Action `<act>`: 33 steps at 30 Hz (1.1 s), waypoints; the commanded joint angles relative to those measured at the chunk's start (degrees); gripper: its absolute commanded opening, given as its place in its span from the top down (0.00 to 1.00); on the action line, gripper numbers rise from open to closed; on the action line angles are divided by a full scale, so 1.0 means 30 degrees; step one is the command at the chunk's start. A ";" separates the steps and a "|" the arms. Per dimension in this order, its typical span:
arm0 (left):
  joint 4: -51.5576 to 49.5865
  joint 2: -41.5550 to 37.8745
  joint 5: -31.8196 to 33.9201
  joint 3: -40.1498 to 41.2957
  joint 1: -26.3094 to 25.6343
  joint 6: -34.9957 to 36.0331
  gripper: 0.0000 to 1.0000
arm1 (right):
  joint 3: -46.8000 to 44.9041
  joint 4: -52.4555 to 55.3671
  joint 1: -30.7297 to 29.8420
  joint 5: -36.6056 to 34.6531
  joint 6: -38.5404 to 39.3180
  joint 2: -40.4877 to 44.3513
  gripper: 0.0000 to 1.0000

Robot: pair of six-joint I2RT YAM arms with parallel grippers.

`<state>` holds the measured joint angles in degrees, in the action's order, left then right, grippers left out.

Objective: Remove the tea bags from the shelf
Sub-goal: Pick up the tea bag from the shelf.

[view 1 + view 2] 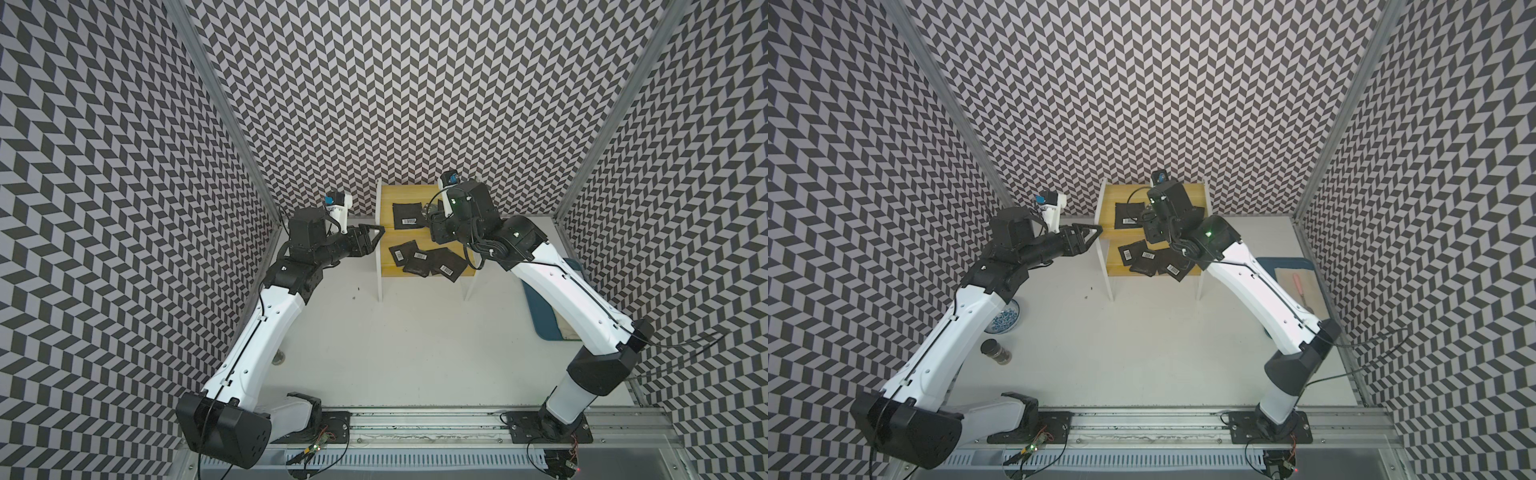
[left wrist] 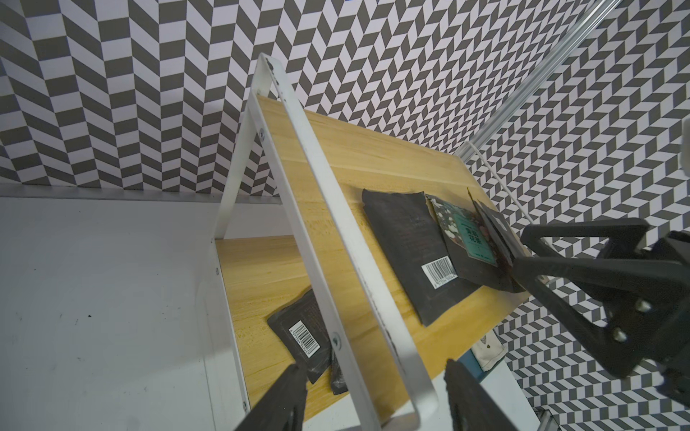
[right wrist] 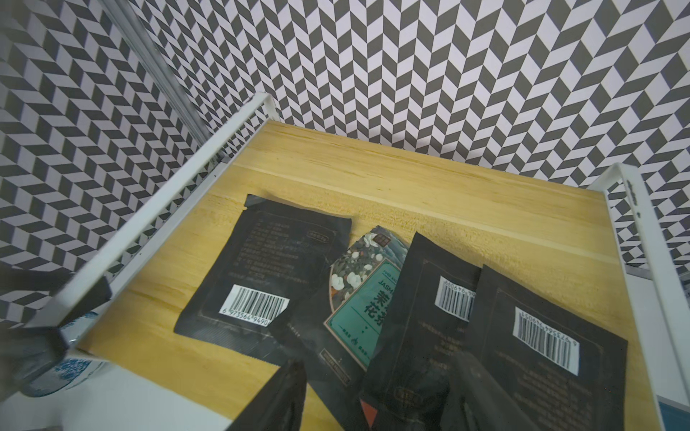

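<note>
The shelf [image 1: 395, 195] has two yellow boards in a white frame. One black tea bag [image 1: 408, 216] lies flat on the upper board, and several more overlap on the lower board [image 1: 428, 262]. My right gripper [image 3: 377, 373] is open over the upper board. Its fingers straddle a barcode sachet [image 3: 429, 298] that leans on a green-patterned one [image 3: 362, 283]. A further sachet [image 3: 541, 336] lies beside them. My left gripper [image 2: 373, 365] is open at the shelf's left side [image 1: 380, 230]. The white frame bar [image 2: 317, 209] runs between its fingers, untouched.
A blue tray [image 1: 1291, 266] holding a pink tool lies on the table under the right arm. A blue-and-white bowl [image 1: 1005, 320] and a dark jar [image 1: 995, 352] stand beside the left arm. Patterned walls close in on three sides.
</note>
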<state>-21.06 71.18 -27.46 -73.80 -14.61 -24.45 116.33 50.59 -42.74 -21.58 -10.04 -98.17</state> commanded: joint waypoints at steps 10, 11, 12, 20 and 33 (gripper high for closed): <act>0.0412 -0.0140 -0.0154 0.0166 -0.0081 0.0224 0.38 | 0.0709 -0.0163 -0.0195 -0.1301 0.0006 -0.0699 0.48; 0.0399 -0.0162 -0.0162 0.0195 -0.0059 0.0239 0.38 | 0.0661 -0.0142 -0.0196 -0.1276 -0.0034 -0.0711 0.50; 0.0426 -0.0201 -0.0190 0.0225 -0.0079 0.0210 0.38 | 0.0649 -0.0150 -0.0195 -0.1255 -0.0040 -0.0678 0.53; 0.0426 -0.0383 -0.0325 0.0335 -0.0081 0.0239 0.37 | 0.0766 -0.0164 -0.0196 -0.0956 -0.0005 -0.0678 0.74; 0.0838 -0.0669 -0.0484 0.0785 -0.0081 -0.0171 0.38 | 0.2127 -0.0131 -0.0291 0.0035 0.0164 -0.0950 0.95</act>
<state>-20.21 70.70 -28.16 -71.66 -14.61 -25.06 120.84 51.44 -43.03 -22.57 -9.98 -100.27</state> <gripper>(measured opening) 0.625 0.058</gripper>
